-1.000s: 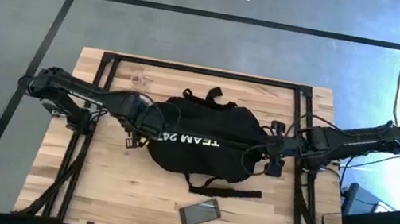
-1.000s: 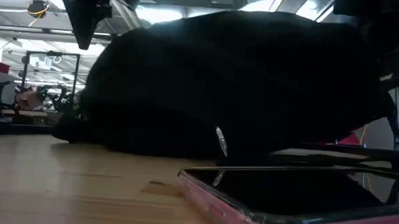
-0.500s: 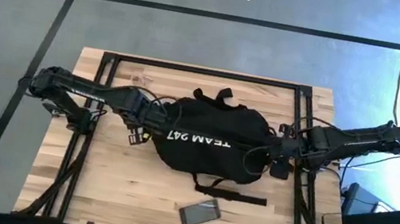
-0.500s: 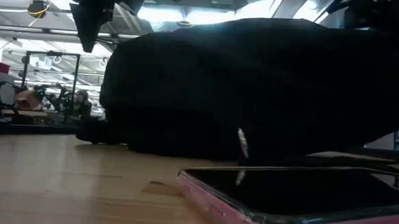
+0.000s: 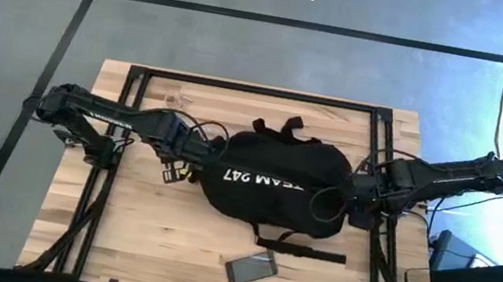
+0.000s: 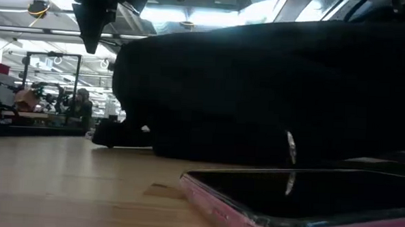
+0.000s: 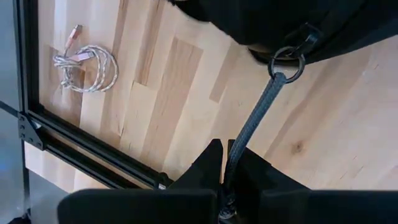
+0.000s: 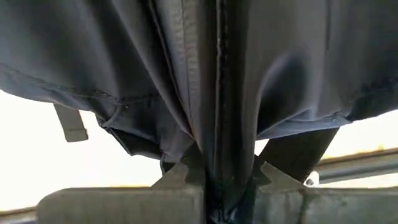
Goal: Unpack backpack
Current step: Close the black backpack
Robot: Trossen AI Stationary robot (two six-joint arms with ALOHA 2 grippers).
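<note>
The black backpack (image 5: 271, 180) lies on its side in the middle of the wooden table, its white lettering (image 5: 264, 178) facing up; it fills the low view (image 6: 272, 89). A strap (image 5: 300, 250) trails from it toward the near edge. My left gripper (image 5: 190, 156) is at the backpack's left end, shut on a dark pull cord (image 7: 252, 127). My right gripper (image 5: 356, 194) is at its right end, shut on the fabric. My left gripper (image 7: 224, 149) pinches the pull cord's free end (image 7: 233, 158) between its two fingers, pointing steeply down at the table, with the cord running off sideways. The cord runs straight and taut to a metal ring (image 7: 286, 61) on the backpack. My right gripper (image 8: 214, 168) pinches a gathered fold of the backpack's fabric along a stitched seam (image 8: 216, 118), at the backpack's right end. It points steeply down at the table's right. The fabric puckers around the fingers; the backpack's body rests on the table.
A phone in a pink case (image 5: 250, 267) lies screen up near the front edge, close to the low camera (image 6: 301, 200). A coiled pale cable (image 7: 84, 65) lies at the far left of the table (image 5: 177, 101). Black frame rails (image 5: 131, 102) run along the table's sides.
Both grippers have moved toward the table's right edge, keeping their holds. The backpack has slid along the table to the right with them, its lettering and trailing strap shifting the same way. The phone has stayed put.
</note>
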